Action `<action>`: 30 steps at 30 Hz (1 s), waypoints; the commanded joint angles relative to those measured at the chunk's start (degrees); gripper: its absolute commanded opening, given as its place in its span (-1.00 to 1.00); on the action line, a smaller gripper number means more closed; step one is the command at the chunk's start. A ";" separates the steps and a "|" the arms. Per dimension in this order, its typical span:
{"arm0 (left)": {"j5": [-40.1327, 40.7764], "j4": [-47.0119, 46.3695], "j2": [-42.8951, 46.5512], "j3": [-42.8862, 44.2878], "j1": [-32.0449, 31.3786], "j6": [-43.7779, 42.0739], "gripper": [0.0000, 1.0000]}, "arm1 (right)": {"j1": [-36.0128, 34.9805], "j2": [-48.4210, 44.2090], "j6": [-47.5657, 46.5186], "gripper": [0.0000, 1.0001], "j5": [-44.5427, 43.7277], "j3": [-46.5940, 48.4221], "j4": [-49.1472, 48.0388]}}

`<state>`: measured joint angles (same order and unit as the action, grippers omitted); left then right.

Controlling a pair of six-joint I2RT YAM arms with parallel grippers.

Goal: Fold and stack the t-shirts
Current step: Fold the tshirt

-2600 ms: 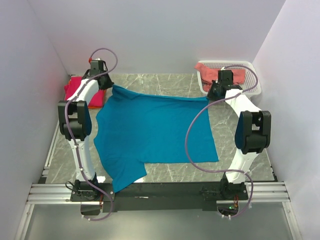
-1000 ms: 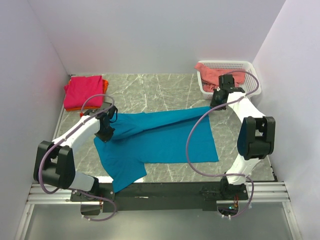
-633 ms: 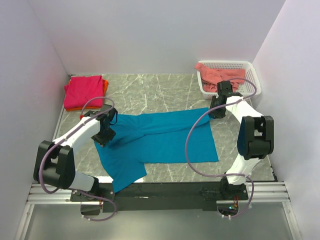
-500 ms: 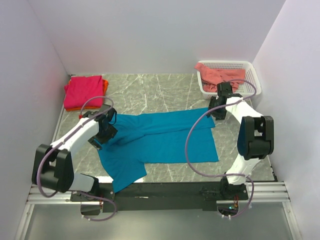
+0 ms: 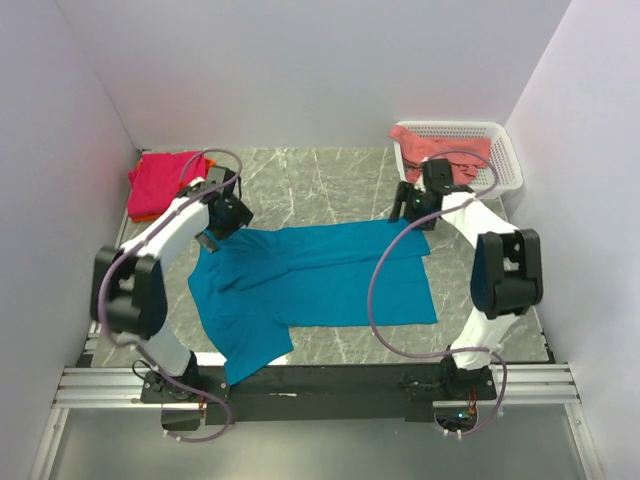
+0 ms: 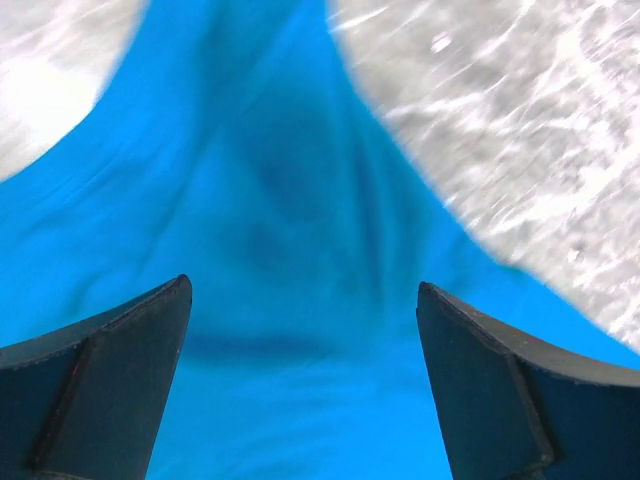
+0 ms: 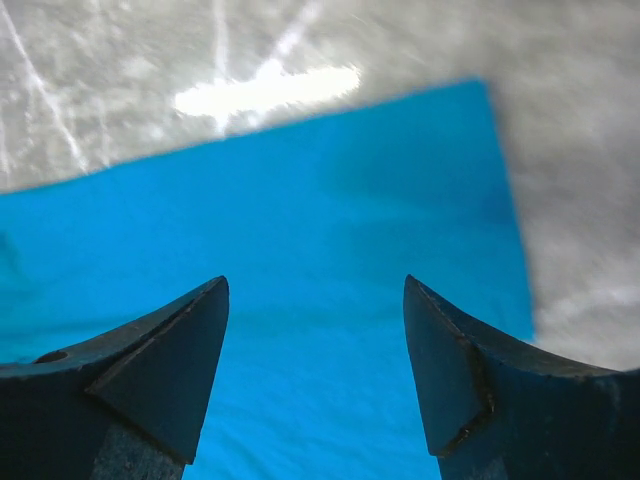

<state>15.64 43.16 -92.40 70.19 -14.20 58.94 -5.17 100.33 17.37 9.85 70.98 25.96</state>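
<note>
A teal-blue t-shirt (image 5: 320,280) lies on the marble table, its far part folded over toward me and one sleeve hanging over the near edge. Above the shirt's far left corner hovers my left gripper (image 5: 228,215), open. The left wrist view shows teal cloth (image 6: 290,200) under my left gripper (image 6: 303,285), with nothing between its fingers. My right gripper (image 5: 408,205) is open over the far right corner. My right gripper (image 7: 315,280) looks down on flat teal cloth (image 7: 300,200). A folded magenta-pink shirt (image 5: 160,180) rests on an orange one (image 5: 141,213) at far left.
A white mesh basket (image 5: 503,152) stands at the far right with a salmon-pink shirt (image 5: 432,148) draped in it. White walls close in the left, right and back. Bare marble (image 5: 320,185) shows beyond the teal shirt.
Both grippers have opened and let go of the teal shirt's far edge, which now lies folded over. The left arm swung back toward the far left; the right gripper lifted slightly.
</note>
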 commanded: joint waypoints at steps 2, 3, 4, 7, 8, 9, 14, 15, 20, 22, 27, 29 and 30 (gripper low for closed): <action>-4.39 -7.29 -8.83 6.35 2.32 -4.71 0.99 | -1.68 5.92 1.97 0.54 0.26 6.53 -2.40; -3.95 -7.38 -10.42 8.19 2.59 -4.71 0.99 | -1.69 6.80 2.32 0.54 0.00 7.06 -2.49; -3.17 -7.56 -12.78 8.99 2.86 -4.53 0.99 | -1.69 8.46 2.58 0.54 -0.09 7.94 -2.31; -2.62 -8.70 -16.92 10.66 4.87 -5.32 0.99 | -1.69 11.36 2.94 0.54 -0.88 9.26 -1.26; -4.72 -9.83 -17.72 10.49 6.36 -5.58 0.99 | -1.69 11.81 3.20 0.54 -1.49 9.26 -1.26; -5.78 -10.89 -18.51 9.97 7.07 -5.85 0.99 | -1.69 12.25 3.46 0.54 -1.93 9.18 -1.17; -6.67 -10.64 -24.66 11.54 10.06 -6.20 0.99 | -1.42 14.27 4.34 0.54 -4.13 9.18 0.41; -6.93 -10.55 -25.19 11.81 10.50 -6.20 0.99 | -1.42 14.36 5.04 0.54 -4.31 8.83 0.41; -6.67 -10.12 -27.91 13.65 11.38 -5.85 0.99 | -0.55 13.57 7.59 0.55 -7.03 7.51 0.93; -6.94 -8.89 -30.45 16.81 11.73 -5.85 0.99 | 0.07 13.48 9.09 0.55 -8.44 7.16 1.38; -8.96 -7.12 -35.13 24.11 11.91 -7.17 0.99 | 1.39 14.01 9.09 0.49 -7.91 7.51 -0.02; -8.96 -6.07 -36.44 26.92 11.91 -7.08 0.99 | 1.30 14.19 8.48 0.50 -7.82 8.12 -0.46; -8.70 -5.63 -36.71 28.40 11.91 -7.17 0.99 | 1.39 14.27 8.13 0.51 -7.74 8.47 -0.73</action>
<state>8.21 37.28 -124.31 96.66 -2.72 52.84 -4.64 113.95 26.15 5.02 78.81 25.34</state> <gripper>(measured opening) 0.994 0.751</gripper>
